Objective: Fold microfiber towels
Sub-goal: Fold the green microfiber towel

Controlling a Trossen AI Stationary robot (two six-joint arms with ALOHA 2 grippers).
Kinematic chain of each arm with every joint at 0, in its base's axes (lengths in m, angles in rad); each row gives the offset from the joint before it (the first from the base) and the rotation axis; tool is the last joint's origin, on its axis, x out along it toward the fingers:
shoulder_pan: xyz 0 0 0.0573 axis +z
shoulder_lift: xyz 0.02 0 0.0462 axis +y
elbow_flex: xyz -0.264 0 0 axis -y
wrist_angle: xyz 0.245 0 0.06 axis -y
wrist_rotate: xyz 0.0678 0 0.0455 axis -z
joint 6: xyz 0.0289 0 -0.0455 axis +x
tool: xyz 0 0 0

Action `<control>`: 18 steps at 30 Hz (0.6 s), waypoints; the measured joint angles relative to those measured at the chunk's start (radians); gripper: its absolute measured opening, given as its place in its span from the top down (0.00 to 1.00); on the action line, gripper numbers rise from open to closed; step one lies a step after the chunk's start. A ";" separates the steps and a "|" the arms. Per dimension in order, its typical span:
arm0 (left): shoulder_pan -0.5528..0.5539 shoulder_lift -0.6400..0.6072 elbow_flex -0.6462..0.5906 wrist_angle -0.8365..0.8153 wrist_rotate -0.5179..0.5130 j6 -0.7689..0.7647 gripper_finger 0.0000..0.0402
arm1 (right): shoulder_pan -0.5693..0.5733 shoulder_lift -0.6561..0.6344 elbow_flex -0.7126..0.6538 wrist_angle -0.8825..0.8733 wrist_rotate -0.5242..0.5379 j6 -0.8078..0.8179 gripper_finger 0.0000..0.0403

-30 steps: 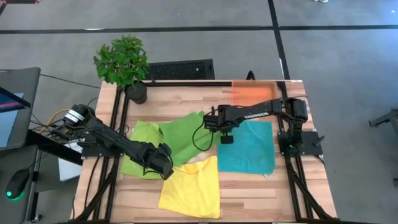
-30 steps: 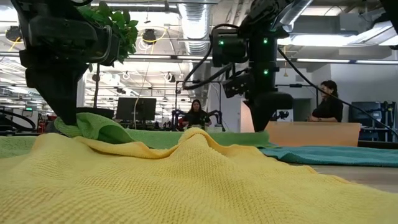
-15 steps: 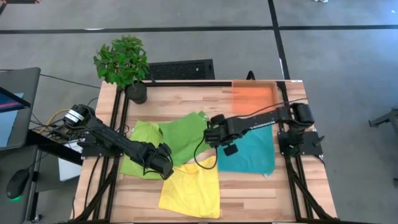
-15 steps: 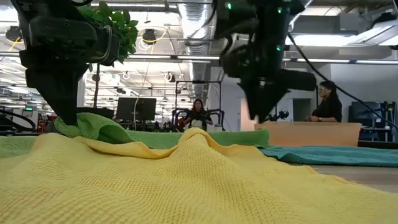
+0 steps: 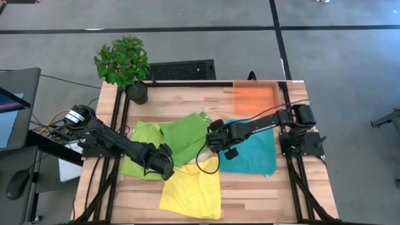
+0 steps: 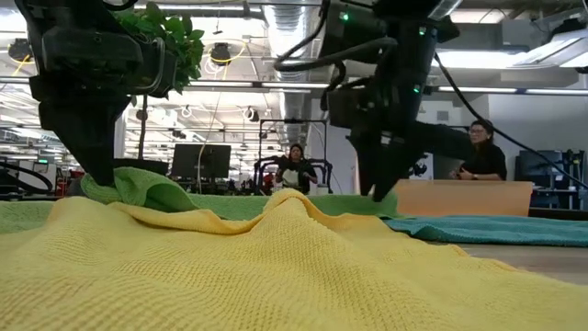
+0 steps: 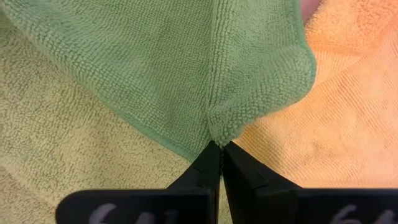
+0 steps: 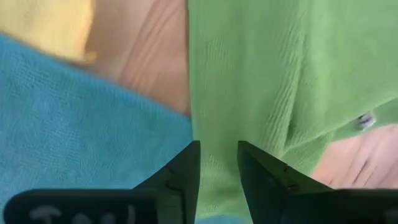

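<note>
Four towels lie overlapping on the wooden table: a lime one [image 5: 139,153], a darker green one [image 5: 185,134], a teal one [image 5: 251,149] and a yellow one [image 5: 194,187]. My left gripper [image 5: 165,165] is shut on the green towel's near corner, where it meets the yellow towel [image 7: 336,118]. My right gripper [image 5: 214,140] is open. It stands low over the green towel's right edge [image 8: 249,74], beside the teal towel [image 8: 74,124]. I cannot tell whether it touches the cloth. My left gripper pinches the green towel's near corner [image 7: 216,132] between its two fingertips. The fingers come from above, pointing down. The cloth puckers at the tips and folds over itself there. The corner is raised a little [image 6: 138,187] over the yellow towel, and the rest of the towel lies flat.
A shallow orange tray [image 5: 254,95] sits at the far right of the table. A potted plant [image 5: 125,62] stands at the far left corner. Black frame rails run along both table sides. People sit in the room beyond the table [image 6: 294,170].
My right gripper has moved toward the table's near edge and a little left. It has moved level from above the teal towel toward the green towel's right edge. My left gripper has kept its hold and stayed still. The towels have not moved.
</note>
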 joint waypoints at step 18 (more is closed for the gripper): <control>0.000 0.000 -0.001 0.000 -0.006 0.015 1.00 | -0.033 0.000 -0.069 0.054 -0.102 -0.007 0.69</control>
